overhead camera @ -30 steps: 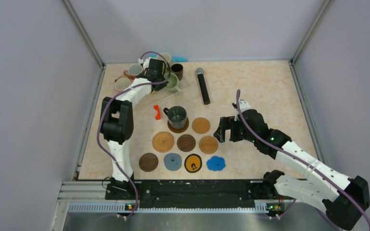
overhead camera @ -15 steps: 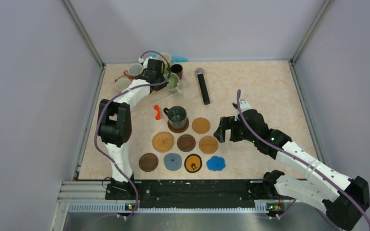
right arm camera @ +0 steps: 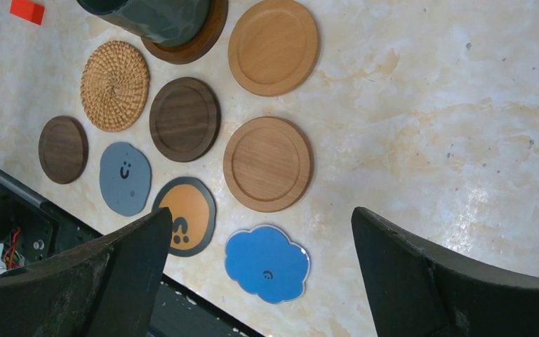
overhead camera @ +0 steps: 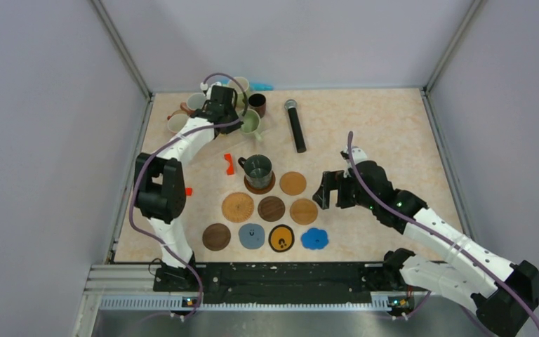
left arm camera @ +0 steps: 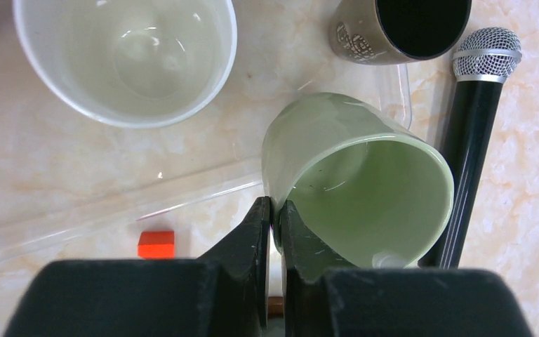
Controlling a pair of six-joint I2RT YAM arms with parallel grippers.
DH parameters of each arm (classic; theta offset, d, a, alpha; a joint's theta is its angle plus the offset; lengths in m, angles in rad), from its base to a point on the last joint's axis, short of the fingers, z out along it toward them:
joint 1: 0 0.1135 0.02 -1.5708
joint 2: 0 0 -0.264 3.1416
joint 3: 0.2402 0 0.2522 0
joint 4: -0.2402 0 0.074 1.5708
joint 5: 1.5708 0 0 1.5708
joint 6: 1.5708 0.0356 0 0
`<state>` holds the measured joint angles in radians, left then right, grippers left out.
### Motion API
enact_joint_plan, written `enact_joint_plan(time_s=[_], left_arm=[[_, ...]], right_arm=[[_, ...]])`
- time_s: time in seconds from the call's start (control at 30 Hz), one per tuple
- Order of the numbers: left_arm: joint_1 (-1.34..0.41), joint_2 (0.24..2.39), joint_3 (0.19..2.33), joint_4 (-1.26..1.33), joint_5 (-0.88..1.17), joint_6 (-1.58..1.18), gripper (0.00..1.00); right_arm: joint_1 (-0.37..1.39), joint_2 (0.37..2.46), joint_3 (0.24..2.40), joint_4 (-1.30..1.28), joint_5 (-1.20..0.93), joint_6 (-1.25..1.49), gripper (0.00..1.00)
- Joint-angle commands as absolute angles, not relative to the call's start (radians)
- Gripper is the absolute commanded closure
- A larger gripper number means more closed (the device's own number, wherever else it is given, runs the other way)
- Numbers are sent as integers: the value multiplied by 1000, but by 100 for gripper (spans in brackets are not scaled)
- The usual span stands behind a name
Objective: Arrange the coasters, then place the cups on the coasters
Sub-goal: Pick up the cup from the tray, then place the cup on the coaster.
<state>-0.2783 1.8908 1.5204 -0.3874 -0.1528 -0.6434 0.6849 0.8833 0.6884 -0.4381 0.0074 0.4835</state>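
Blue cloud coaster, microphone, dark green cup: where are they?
blue cloud coaster (right arm camera: 267,263), right wrist view, middle of its top.
microphone (left arm camera: 486,53), left wrist view, its mesh head.
dark green cup (overhead camera: 258,167), top view, its open mouth.

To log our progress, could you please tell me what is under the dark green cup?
A dark brown round coaster lies under the dark green cup; only its rim shows beside the cup's base. Its middle is covered by the cup.
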Motion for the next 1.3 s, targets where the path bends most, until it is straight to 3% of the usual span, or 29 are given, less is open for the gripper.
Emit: enact_joint_plan(time_s=[0.0, 0.27, 0.8, 1.27], left_arm=[[-279, 1734, 1511, -337, -213, -600, 100], [-270, 1587, 1466, -441, -254, -528, 100], [-263, 1232, 1233, -811, -19, -361, 100], [-263, 1256, 1067, -858, 136, -369, 100]], right_arm=[[684, 854, 724, -441, 24, 492, 2], [684, 845, 732, -460, 29, 492, 2], [684, 796, 713, -509, 43, 492, 2], [684, 783, 706, -511, 43, 502, 2]])
